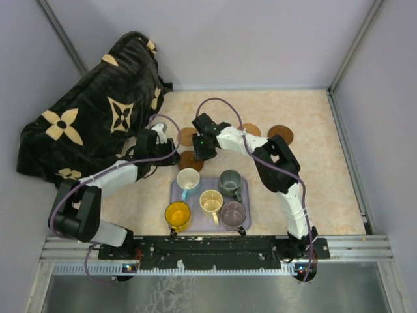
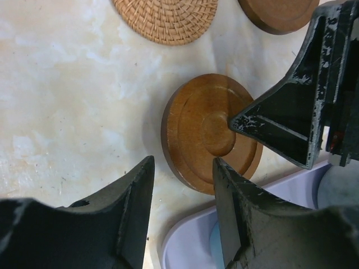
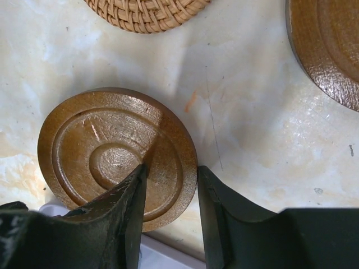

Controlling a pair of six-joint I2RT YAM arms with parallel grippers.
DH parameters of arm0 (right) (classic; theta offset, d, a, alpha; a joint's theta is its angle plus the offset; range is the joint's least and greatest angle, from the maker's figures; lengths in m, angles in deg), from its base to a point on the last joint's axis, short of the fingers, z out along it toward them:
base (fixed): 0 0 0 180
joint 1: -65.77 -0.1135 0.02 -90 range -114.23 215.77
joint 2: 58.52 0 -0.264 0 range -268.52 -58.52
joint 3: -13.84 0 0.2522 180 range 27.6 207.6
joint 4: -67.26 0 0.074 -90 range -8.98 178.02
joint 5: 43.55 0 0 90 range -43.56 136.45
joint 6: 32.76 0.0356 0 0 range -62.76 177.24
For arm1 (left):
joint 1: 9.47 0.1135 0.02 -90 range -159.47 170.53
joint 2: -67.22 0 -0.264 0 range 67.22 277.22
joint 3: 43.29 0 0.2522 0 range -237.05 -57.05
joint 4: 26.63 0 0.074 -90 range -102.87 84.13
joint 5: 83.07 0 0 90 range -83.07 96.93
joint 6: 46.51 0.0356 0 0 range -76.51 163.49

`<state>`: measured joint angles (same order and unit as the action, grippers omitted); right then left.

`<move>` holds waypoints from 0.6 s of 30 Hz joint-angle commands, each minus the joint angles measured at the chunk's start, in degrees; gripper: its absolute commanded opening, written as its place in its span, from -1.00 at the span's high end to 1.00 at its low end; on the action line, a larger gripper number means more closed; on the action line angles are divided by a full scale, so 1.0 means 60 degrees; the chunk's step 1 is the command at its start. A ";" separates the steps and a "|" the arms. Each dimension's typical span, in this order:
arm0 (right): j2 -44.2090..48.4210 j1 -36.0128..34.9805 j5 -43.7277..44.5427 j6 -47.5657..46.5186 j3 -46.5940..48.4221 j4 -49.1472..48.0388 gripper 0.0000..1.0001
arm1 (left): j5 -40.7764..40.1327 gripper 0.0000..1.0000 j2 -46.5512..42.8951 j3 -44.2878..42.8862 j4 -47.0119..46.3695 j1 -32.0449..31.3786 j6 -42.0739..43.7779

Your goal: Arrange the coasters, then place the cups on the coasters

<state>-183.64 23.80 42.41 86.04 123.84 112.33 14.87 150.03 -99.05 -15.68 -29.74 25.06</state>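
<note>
A dark brown coaster (image 1: 189,162) (image 2: 210,131) (image 3: 112,154) lies flat on the table just behind the lavender tray (image 1: 206,184). My right gripper (image 1: 201,151) (image 3: 171,168) is open and straddles its rim, one finger over the disc and the other just outside. My left gripper (image 1: 172,151) (image 2: 183,162) is open at the coaster's left edge, holding nothing. A woven tan coaster (image 1: 187,135) (image 2: 165,17) lies behind, and two brown coasters (image 1: 249,130) (image 1: 280,135) to the right. The yellow (image 1: 177,213), white-and-blue (image 1: 188,178), cream (image 1: 210,201), mauve (image 1: 233,212) and grey-green (image 1: 229,181) cups stand on the tray.
A black blanket with a tan flower pattern (image 1: 91,124) is heaped at the back left, close to the left arm. Grey walls enclose the table on three sides. The two grippers work within a few centimetres of each other.
</note>
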 commanded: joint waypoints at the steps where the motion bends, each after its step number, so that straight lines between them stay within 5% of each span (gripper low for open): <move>1: 0.0269 -0.0112 -0.0076 -0.0011 0.0581 0.0176 0.21 | -0.0237 -0.06 -0.0322 0.0212 -0.0201 -0.0078 -0.0046; 9: 0.1001 -0.0017 0.0644 -0.0285 0.1477 0.0538 0.01 | -0.0454 -0.08 -0.0399 0.0506 -0.0402 -0.0078 -0.0209; 18: 0.2214 0.0129 0.1371 -0.0143 0.0681 0.0500 -0.01 | -0.0052 -0.12 0.0002 0.0482 -0.0802 -0.0078 -0.0262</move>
<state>-177.70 23.95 47.59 85.36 129.48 115.92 12.99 149.20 -96.32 -17.65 -29.74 23.98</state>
